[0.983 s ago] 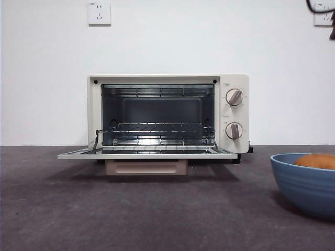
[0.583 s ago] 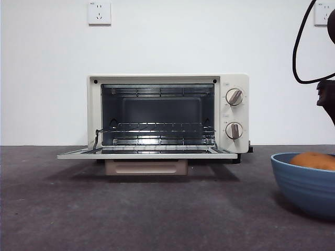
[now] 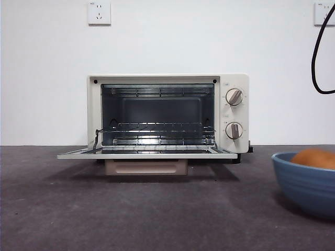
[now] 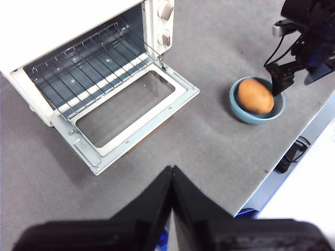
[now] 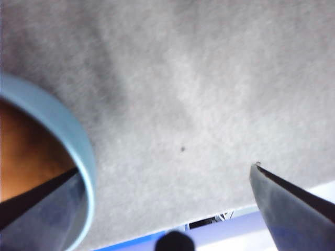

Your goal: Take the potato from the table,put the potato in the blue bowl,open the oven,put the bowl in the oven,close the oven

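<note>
Blue bowl (image 4: 256, 99) holds potato (image 4: 255, 96); oven (image 3: 167, 115) open.

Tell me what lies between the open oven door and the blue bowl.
Only bare table: the left wrist view shows nothing between the oven door and the blue bowl.

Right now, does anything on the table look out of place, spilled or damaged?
Nothing stands out. The oven stands square with its door folded flat and its wire rack level. The potato lies inside the blue bowl, which sits upright on the table. The right hand is open, one finger inside the bowl's rim.
</note>
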Tool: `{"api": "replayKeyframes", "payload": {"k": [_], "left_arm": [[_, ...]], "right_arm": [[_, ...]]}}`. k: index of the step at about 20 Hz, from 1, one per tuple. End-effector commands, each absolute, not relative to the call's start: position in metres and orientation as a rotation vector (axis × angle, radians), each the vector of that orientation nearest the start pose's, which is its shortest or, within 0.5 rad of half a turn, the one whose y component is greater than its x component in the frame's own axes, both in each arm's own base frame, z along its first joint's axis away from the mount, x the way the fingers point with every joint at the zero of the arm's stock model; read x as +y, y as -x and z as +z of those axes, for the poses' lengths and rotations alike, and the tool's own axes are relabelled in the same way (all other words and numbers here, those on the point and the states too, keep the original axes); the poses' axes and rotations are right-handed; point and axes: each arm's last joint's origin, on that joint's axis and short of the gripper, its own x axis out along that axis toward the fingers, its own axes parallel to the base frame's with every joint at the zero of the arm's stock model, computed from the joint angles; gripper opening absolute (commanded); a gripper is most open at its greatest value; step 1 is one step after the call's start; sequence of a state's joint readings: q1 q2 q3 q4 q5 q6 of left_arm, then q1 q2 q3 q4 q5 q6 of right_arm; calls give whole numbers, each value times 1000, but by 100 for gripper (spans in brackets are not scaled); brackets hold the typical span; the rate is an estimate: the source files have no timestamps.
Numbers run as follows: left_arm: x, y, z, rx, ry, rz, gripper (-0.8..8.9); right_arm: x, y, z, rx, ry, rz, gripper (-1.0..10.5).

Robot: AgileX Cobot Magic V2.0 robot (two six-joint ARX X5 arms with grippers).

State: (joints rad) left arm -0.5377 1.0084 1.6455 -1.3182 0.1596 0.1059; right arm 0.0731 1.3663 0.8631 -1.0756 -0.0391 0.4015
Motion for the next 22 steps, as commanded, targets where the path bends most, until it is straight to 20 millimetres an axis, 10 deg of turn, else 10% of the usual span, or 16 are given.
{"api": "replayKeyframes", "payload": {"k": [1,7,22], "left_arm": [[-65,-100,459,650,-241,-709,-6],[-66,-103,458,659,-243,-708,-6],[-66,-103,458,659,-245,-706,-5]], "right_arm": [[17,-208,197,1581,-289,-204,528],[17,-213,195,1545,-311,-203,207],[25,-234,200,1541,-499,-76,-12]]}}
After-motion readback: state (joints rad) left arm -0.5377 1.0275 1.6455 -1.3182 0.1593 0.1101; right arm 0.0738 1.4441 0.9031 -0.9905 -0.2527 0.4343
